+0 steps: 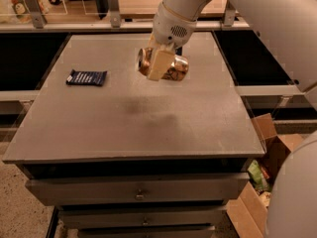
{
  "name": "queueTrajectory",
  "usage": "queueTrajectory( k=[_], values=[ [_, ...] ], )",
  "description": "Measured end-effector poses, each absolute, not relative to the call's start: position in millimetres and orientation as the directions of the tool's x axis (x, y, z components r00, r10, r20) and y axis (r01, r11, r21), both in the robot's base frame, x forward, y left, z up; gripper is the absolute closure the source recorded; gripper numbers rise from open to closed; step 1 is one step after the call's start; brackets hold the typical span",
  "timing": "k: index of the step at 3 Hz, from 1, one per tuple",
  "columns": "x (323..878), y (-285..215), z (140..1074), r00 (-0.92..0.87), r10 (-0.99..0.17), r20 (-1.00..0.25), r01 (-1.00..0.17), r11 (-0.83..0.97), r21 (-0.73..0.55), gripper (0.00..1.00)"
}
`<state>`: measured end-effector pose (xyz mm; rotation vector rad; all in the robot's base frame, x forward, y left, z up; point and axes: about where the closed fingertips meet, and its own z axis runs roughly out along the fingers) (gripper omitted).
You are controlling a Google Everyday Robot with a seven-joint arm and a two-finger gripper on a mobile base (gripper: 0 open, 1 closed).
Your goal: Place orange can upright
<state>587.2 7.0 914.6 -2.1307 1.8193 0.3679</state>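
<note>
The orange can is a shiny golden-orange drink can. It lies on its side in the air above the grey table, its silver end facing left. My gripper hangs from the white arm at the top centre and is shut on the can, one cream finger across its front. The can's shadow falls on the table below. The dark blue can is hidden behind the arm.
A dark blue snack packet lies on the table's left side. An open cardboard box with rubbish stands on the floor at the right. Drawers sit under the table top. A shelf with clear stands runs behind the table.
</note>
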Motion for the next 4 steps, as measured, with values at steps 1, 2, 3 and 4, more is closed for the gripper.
queueTrajectory(
  k=[1, 2, 3, 4],
  values=[
    [589, -1, 932, 0.072, -0.822, -0.565, -0.997, -0.055, -0.047, 1.0],
    [579, -10, 946, -0.017, -0.678, -0.734, -0.999, 0.046, -0.02, 1.0],
    [554, -5, 944, -0.063, -0.517, -0.854, -0.995, 0.099, 0.014, 1.0],
    [538, -7, 920, -0.13, -0.328, -0.936, -0.982, 0.172, 0.076, 1.0]
  ],
)
